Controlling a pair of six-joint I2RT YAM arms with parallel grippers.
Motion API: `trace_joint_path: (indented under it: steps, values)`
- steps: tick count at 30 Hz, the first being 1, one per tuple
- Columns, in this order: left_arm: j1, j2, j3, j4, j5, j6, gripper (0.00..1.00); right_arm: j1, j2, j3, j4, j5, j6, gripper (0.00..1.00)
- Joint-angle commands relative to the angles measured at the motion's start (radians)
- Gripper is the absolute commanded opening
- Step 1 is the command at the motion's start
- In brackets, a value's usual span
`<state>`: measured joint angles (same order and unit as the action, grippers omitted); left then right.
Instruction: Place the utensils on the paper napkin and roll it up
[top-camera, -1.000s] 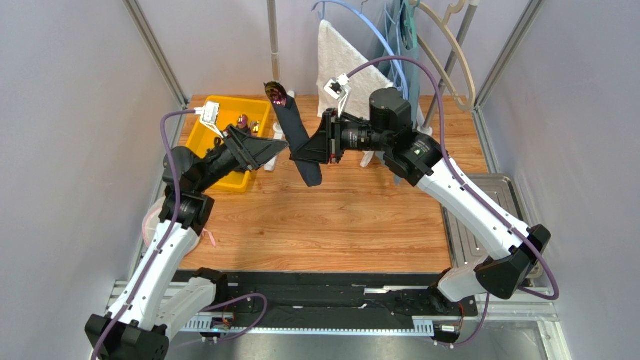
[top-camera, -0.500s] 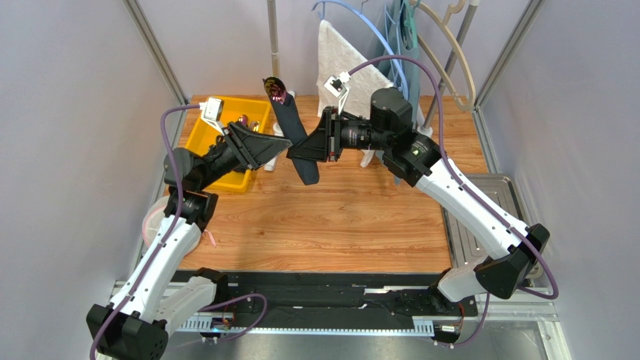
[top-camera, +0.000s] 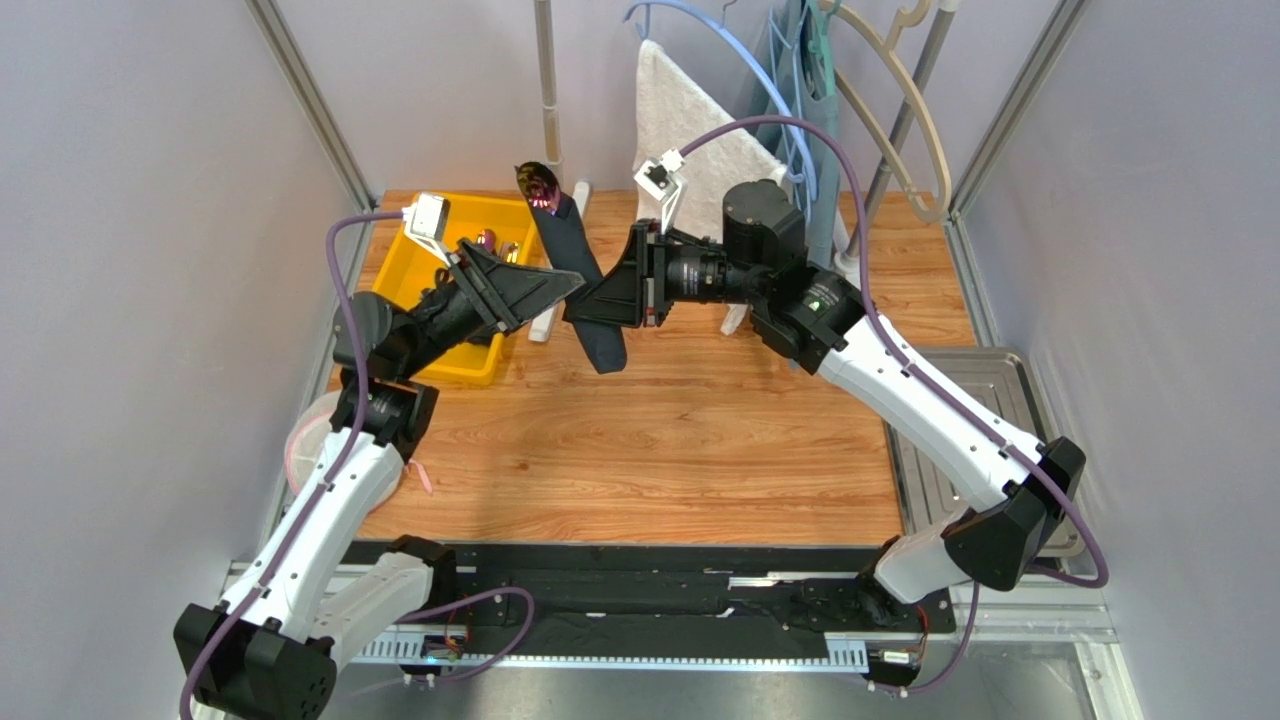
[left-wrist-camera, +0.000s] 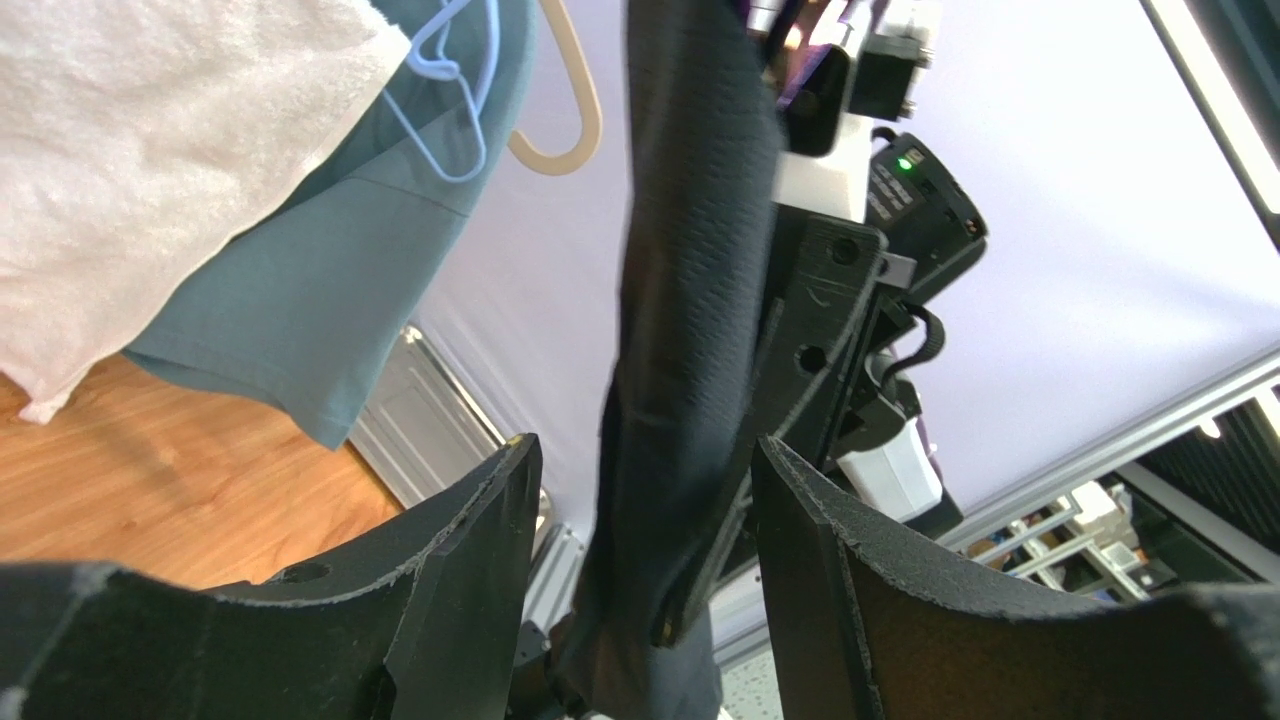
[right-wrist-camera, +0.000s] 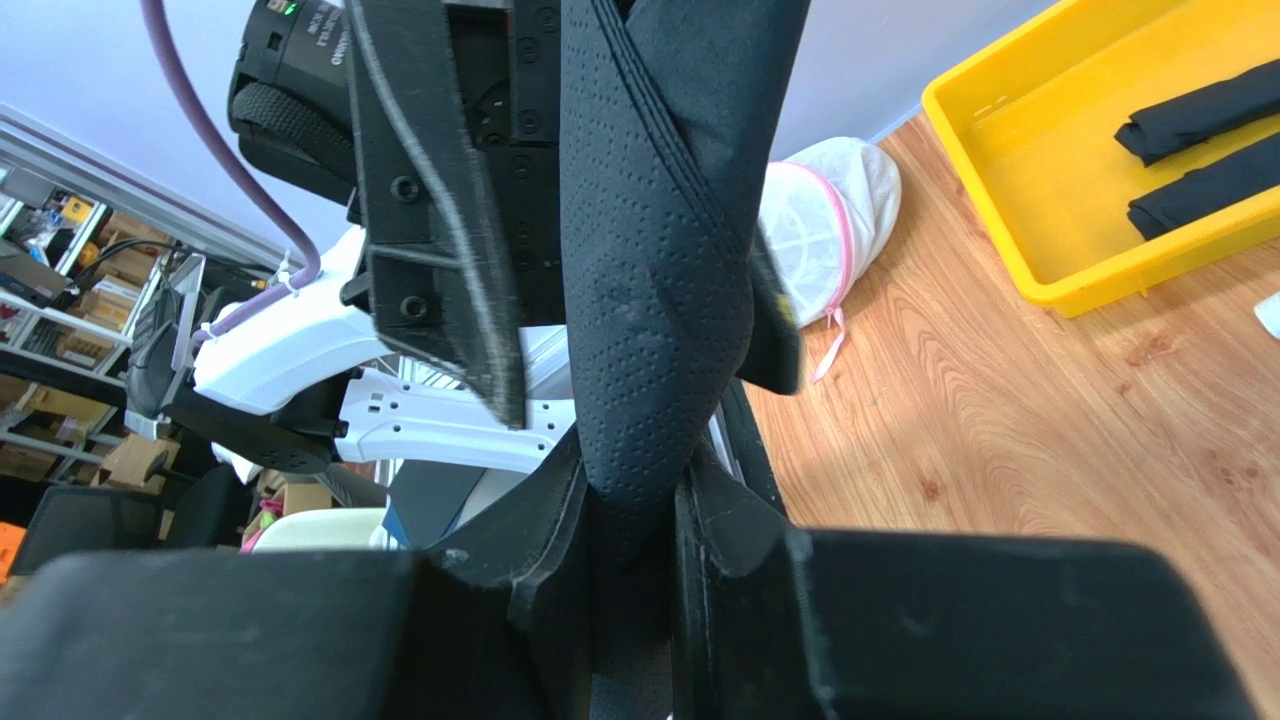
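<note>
The rolled black paper napkin (top-camera: 589, 338) is held in the air above the surface (top-camera: 706, 450), just right of the yellow bin (top-camera: 394, 270). A shiny utensil head (top-camera: 535, 183) pokes from its top. The right pincer (right-wrist-camera: 631, 510) is clamped on the roll. The left pincer (left-wrist-camera: 643, 450), reaching over from the bin, straddles it with fingers apart.

You see a wooden table (top-camera: 676, 450) holding a yellow bin (top-camera: 466, 360) far-left and a white pouch (top-camera: 305, 443) at its left edge.

I can't make out any readable text, label, brand, number or sign on anything in these camera views.
</note>
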<state>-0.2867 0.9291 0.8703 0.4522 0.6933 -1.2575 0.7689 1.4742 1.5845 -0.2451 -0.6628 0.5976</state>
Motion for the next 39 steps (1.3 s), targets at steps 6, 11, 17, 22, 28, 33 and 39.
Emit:
trace_joint_path:
  steps: [6,11,17,22,28,33,39]
  values:
    - [-0.014,0.002,-0.004,0.009,-0.017,-0.034,0.56,0.023,0.0,0.04,0.084,0.011,-0.018,0.0]
    - [-0.016,0.01,-0.004,0.06,0.014,-0.023,0.05,0.024,0.012,0.054,0.073,-0.006,-0.038,0.0]
    - [-0.016,0.011,-0.011,0.131,0.064,0.018,0.0,0.023,-0.009,0.058,-0.037,-0.063,-0.103,0.34]
    - [-0.016,0.013,-0.014,0.181,0.094,0.009,0.0,0.018,-0.035,0.014,-0.098,-0.093,-0.151,0.48]
    - [-0.016,0.02,-0.007,0.206,0.12,0.009,0.0,0.013,-0.058,-0.032,-0.106,-0.133,-0.165,0.45]
    - [-0.016,0.033,0.001,0.226,0.135,-0.002,0.0,0.013,-0.069,-0.041,-0.099,-0.141,-0.16,0.35]
    - [-0.016,0.022,-0.002,0.125,0.108,0.01,0.17,0.015,-0.074,-0.04,-0.06,-0.095,-0.153,0.0]
